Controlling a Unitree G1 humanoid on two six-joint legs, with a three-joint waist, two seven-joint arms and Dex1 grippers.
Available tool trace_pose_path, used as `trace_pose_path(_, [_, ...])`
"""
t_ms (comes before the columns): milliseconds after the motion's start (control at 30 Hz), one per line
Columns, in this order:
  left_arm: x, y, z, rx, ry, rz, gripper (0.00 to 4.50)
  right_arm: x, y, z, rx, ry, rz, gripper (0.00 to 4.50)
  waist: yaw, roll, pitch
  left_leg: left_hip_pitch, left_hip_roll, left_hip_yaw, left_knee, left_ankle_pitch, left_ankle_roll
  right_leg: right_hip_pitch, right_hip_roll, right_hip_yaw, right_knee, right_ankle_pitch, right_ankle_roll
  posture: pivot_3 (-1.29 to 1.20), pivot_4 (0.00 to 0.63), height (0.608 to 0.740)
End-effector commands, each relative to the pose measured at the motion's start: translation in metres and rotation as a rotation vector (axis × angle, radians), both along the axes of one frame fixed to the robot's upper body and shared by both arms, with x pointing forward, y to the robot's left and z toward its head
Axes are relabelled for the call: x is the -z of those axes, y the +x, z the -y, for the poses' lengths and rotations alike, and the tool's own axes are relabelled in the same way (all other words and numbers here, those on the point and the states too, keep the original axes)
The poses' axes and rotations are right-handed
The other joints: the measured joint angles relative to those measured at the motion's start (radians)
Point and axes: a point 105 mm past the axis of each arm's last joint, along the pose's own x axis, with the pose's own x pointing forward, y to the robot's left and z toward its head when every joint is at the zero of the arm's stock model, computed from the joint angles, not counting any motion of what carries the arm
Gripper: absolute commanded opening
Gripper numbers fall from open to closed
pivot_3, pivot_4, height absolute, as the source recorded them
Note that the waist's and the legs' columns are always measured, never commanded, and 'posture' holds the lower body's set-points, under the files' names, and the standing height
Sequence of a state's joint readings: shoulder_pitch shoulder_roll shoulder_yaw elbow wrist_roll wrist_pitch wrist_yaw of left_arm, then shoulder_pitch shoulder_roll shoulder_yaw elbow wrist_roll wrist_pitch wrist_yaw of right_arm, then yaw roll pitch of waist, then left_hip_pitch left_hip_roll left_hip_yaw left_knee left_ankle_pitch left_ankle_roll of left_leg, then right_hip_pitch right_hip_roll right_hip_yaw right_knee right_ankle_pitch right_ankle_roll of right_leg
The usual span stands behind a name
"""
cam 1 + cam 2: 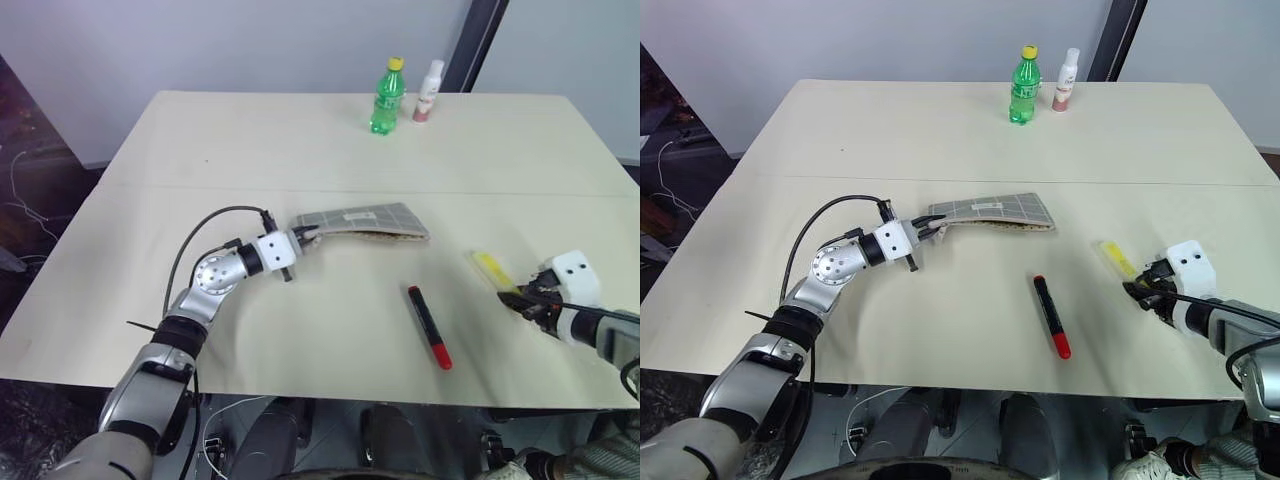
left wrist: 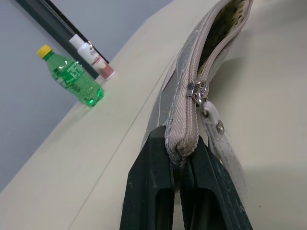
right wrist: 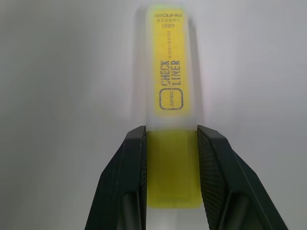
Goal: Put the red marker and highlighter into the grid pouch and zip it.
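Grid pouch (image 1: 362, 222) sits at centre frame in the head views, its left end pinched in the left claw (image 1: 308, 238), whose two black fingers (image 2: 152, 191) are pressed together on the fabric corner just beside the zipper pull (image 2: 197, 91). The wrist view shows the zipper run back to that corner and the mouth gaping beyond it, so the pouch is open and lifted slightly at the held end, its long axis running left to right across the table (image 1: 300, 140).

Lower and right of the pouch, the red marker (image 1: 429, 327) lies flat and free on the table, black end toward the pouch, red end toward the bottom edge of the frame, its length running nearly top to bottom with a slight lean to the right.

Further right, at the lower right of the frame, the yellow highlighter (image 1: 490, 268) lies flat, its long axis slanting from upper left down to lower right, straight into the right claw (image 1: 520, 296). In the right wrist view the highlighter (image 3: 173, 143) runs dead ahead along the claw's line, and the two fingers (image 3: 134, 182) flank its near end, hugging both sides; they look closed on it, though firm contact is hard to confirm.

The right arm is plainly the nearer one to both pens, and the pouch mouth lies up and to the left of it, so the coming carry likely goes that way

A green bottle (image 1: 387, 97) and a small white bottle (image 1: 429, 92) stand at the top centre, well apart from the work
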State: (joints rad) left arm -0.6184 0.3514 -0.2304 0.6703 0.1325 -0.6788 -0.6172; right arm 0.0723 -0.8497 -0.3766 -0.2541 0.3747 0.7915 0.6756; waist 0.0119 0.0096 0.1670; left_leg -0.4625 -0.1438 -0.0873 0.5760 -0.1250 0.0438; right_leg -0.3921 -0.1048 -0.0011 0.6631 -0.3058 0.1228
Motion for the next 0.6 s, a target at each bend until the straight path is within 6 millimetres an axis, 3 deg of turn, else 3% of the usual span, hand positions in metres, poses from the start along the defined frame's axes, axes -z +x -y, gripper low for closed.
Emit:
trace_pose_path(33, [-0.022, 0.008, -0.001, 0.002, -0.023, 0.055, 0.0, -0.043, 0.009, -0.041, -0.232, -0.039, 0.164, 0.86, 0.0, 0.0, 0.0, 0.0, 0.0, 0.0, 0.0, 0.0, 0.0, 0.0, 0.0, 0.0, 0.0, 0.0, 0.0, 0.0, 0.15, 0.74])
trace_pose_path(167, [-0.023, 0.012, 0.001, 0.008, 0.009, 0.068, 0.0, -0.07, 0.005, -0.084, -0.407, 0.068, 0.248, 0.86, -0.004, -0.001, 0.001, 0.0, 0.0, 0.0, 0.0, 0.0, 0.0, 0.0, 0.0, -0.001, 0.0, 0.0, 0.001, 0.0, 0.15, 0.74])
trace_pose_path(367, [-0.028, 0.016, 0.001, 0.001, -0.003, 0.086, 0.0, -0.047, 0.024, -0.099, -0.39, -0.018, 0.224, 0.86, 0.002, -0.005, 0.002, -0.001, 0.0, -0.001, 0.0, -0.001, 0.001, 0.0, 0.0, -0.002, -0.002, 0.001, 0.002, 0.0, 0.15, 0.74])
trace_pose_path(600, [-0.025, 0.013, 0.008, 0.014, -0.019, 0.087, 0.0, -0.028, 0.028, -0.115, -0.439, -0.033, 0.214, 0.86, 0.001, -0.005, 0.002, -0.002, -0.001, -0.001, 0.0, -0.001, 0.001, -0.001, -0.001, -0.002, -0.002, 0.001, 0.003, 0.0, 0.15, 0.74])
